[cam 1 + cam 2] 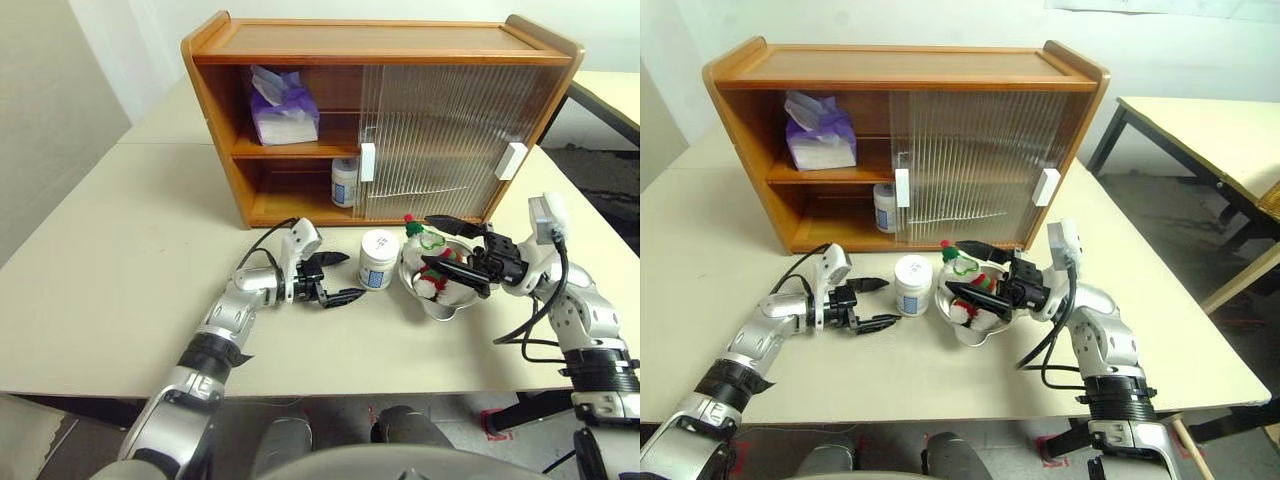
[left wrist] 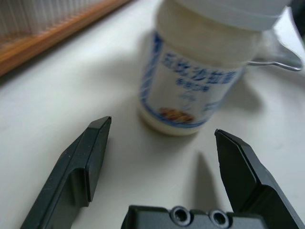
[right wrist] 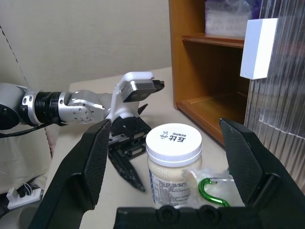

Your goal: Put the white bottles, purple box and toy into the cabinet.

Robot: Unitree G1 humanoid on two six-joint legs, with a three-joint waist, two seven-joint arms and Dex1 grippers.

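White bottles [image 1: 378,259]: two; purple box [image 1: 283,108]: one.

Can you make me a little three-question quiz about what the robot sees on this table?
1. True or false: the purple box is on the cabinet's top shelf.
2. Where is the toy now?
A. in the steel bowl
B. on the bottom shelf
C. in the left gripper
3. Fill in: one white bottle stands on the bottom shelf; the other white bottle stands on the ____.

Key
1. True.
2. A. The open right gripper hangs over the bowl.
3. Table, just ahead of the open left gripper, untouched.
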